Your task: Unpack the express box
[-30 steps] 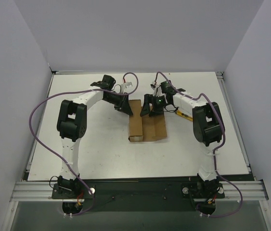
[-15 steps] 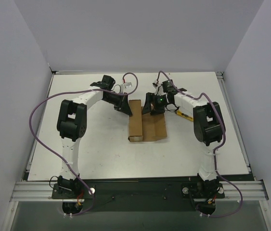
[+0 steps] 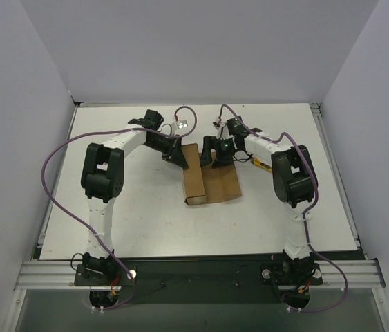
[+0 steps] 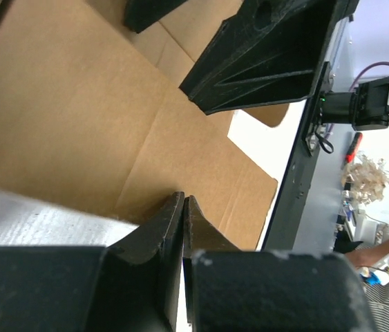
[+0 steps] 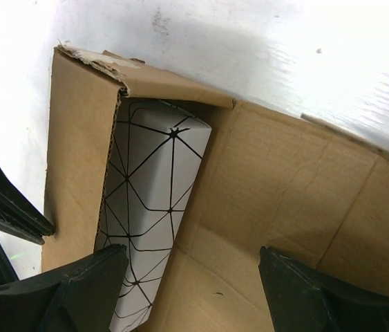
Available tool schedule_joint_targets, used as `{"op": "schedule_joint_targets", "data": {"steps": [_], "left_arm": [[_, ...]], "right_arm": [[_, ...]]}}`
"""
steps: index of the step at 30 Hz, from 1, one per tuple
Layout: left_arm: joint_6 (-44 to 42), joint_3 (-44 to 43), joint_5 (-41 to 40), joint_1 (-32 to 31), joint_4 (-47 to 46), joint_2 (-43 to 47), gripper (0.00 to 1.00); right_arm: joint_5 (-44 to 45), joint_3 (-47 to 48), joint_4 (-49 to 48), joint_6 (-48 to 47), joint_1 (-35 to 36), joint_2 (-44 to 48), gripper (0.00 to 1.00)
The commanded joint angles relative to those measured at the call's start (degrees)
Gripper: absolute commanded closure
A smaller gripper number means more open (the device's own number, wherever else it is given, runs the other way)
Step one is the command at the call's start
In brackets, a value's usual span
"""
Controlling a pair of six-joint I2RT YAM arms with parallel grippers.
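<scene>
Left gripper [image 4: 182, 207]: jaws nearly together, only a thin slit between the fingers. It sits at the far-left edge of the express box [image 3: 211, 183], right against a brown flap. Can't tell from the left wrist view whether a flap edge is pinched in that slit or the tips are just resting next to it.

Right gripper [image 5: 191, 257]: jaws wide apart, nothing in them. It hovers over the big flap beside the open cavity at the far end of the box, one finger on each side of the view. No visible contact with the contents.

Box sits mid-table [image 3: 132, 200] between the two grippers, with its big flap folded out flat to the right.

Progress, my read:
- Done: box is opened, flaps are splayed and the inside is exposed.
- Not done: white patterned packet [image 5: 156, 207] is in the cavity, lying along the left wall, not lifted.
- Left: close the right gripper on the packet, pull it out and set it on the table. The left gripper probably holds the box down meanwhile.
</scene>
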State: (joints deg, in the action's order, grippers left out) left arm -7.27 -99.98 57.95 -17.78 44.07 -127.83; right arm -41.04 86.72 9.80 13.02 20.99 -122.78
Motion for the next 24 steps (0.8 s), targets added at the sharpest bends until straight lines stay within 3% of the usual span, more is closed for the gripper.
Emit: {"op": "schedule_joint_targets", "data": {"steps": [1,6,15,24], "left_arm": [[-3.1,2.0,-0.2,-0.3,2.6,-2.9,0.89],[-3.3,1.9,0.7,-0.1,2.7,-3.2,0.89],[-4.5,1.9,1.3,1.9,3.6,-2.7,0.89],[-8.1,3.1,0.5,2.9,6.0,0.4,0.89]], "right_arm": [[-4.8,2.7,-0.7,-1.3,2.6,-3.3,0.20],[2.0,4.2,0.9,-1.9,5.0,-4.6,0.19],[2.2,5.7,7.2,-12.5,7.1,-4.9,0.22],[22.2,1.1,11.8,-20.7,6.6,-1.4,0.25]]}}
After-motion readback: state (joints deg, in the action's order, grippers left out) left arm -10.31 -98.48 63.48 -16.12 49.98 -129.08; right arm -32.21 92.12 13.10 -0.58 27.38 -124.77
